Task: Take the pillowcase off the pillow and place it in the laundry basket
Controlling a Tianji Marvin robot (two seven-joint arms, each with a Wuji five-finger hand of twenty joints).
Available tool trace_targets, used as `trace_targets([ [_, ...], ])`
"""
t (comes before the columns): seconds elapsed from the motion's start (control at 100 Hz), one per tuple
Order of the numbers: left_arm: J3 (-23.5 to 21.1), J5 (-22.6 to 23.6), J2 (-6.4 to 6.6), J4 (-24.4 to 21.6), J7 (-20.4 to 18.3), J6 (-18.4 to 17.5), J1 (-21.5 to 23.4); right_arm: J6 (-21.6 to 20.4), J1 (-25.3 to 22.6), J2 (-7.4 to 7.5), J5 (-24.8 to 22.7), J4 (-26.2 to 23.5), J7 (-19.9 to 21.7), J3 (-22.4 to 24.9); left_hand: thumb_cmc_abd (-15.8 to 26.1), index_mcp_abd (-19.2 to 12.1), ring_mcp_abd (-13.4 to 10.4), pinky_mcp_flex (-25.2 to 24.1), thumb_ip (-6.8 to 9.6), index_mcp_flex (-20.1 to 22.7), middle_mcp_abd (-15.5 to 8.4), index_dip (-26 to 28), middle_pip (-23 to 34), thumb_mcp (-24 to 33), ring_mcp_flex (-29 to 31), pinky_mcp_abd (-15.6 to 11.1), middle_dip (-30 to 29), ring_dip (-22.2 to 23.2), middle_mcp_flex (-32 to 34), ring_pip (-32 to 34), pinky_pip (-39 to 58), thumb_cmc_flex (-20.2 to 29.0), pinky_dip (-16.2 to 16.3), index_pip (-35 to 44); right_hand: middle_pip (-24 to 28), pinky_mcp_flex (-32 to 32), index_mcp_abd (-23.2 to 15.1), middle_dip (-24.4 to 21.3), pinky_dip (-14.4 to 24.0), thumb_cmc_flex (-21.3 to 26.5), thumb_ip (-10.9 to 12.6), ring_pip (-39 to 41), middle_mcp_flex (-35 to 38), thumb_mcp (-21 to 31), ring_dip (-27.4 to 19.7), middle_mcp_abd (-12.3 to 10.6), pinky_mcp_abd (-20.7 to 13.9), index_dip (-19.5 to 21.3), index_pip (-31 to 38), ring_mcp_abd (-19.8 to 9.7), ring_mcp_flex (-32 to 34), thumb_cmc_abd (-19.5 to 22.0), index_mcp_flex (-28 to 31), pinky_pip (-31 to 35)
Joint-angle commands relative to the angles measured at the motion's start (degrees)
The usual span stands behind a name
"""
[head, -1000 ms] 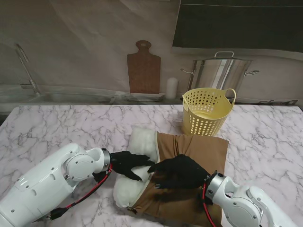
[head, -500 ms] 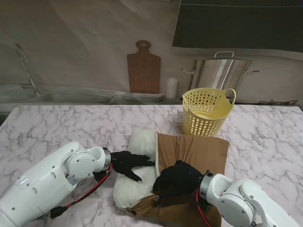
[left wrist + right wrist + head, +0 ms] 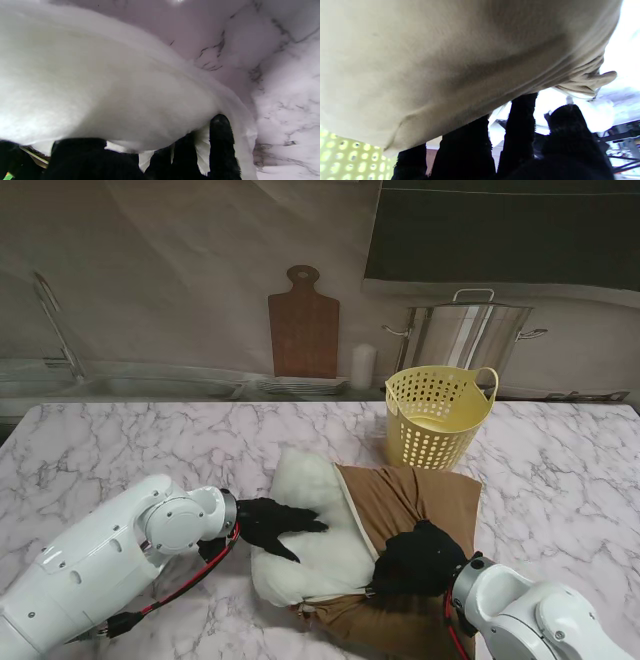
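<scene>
Now your left hand pins the white pillow, fingers pressed into its bared end, while your right hand grips the brown pillowcase, bunched just nearer to you than the yellow laundry basket.

The right hand drew back nearer and rightward, dragging the brown pillowcase off toward the right, so that far more of the white pillow lay bared than a second earlier.
</scene>
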Motion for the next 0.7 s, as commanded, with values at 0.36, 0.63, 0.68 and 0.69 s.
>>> trace_targets([
  [0.36, 1.18, 1.63, 1.88, 4.66, -4.55, 2.02, 0.26, 10.83, -4.36, 0.44, -8.53, -1.56, 12.53, 4.59, -5.04, 6.02, 10.10, -0.60, 0.67, 2.27, 5.41, 1.44, -1.27, 0.72, 2.66, 1.61, -1.14, -1.10, -2.13, 1.76, -34.97, 1.71, 0.11, 4.50, -6.81, 0.37, 9.58, -5.25, 0.26, -1.63, 1.04, -4.31, 0.20, -0.19, -4.51, 2.63, 9.13, 10.85, 8.35, 8.85, 1.66, 3.67, 6.12, 1.28],
  [0.63, 0.94, 1.57, 1.87, 4.95, -4.45, 1.79, 0.42, 7.59, -4.65, 0.78, 2.94, 0.95, 5.38, 5.71, -5.06, 6.03, 10.14, -0.59, 0.68, 2.35, 5.42, 1.45, -1.23, 0.72, 2.64, 1.62, -1.14, -1.11, -2.04, 1.73, -35.19, 1.69, 0.25, 4.54, -11.12, 1.32, 4.99, -9.17, 0.32, -1.39, 1.31, -9.85, -0.70, 2.00, -7.45, 2.30, 9.61, 3.67, -6.41, 8.45, 2.67, 1.08, -9.10, 1.19],
  [0.68, 0.66, 1.52, 1.84, 4.97, -4.23, 1.47, 0.65, 4.37, -4.28, 0.68, 7.24, 2.55, 0.79, 5.62, -5.18, 6.03, 10.10, -0.54, 0.68, 2.39, 5.32, 1.46, -1.22, 0.71, 2.67, 1.61, -1.13, -1.10, -1.98, 1.74, -35.21, 1.69, 0.28, 4.56, -12.19, -0.01, 4.74, -10.64, -0.58, -1.39, 1.33, -12.17, -1.51, 2.94, -9.01, 2.15, 10.41, 1.80, -7.67, 8.06, 2.29, 0.13, -11.57, -0.29],
  [0.69, 0.56, 1.51, 1.82, 4.97, -4.15, 1.37, 0.72, 3.86, -4.19, 0.61, 7.88, 2.87, -0.38, 5.50, -5.17, 6.00, 10.08, -0.54, 0.68, 2.38, 5.31, 1.46, -1.22, 0.71, 2.70, 1.62, -1.13, -1.10, -1.97, 1.75, -35.22, 1.67, 0.28, 4.55, -12.19, -0.01, 4.74, -10.64, -0.58, -1.39, 1.33, -12.17, -1.51, 2.94, -9.01, 2.15, 10.41, 1.80, -7.67, 8.06, 2.29, 0.13, -11.57, -0.29],
])
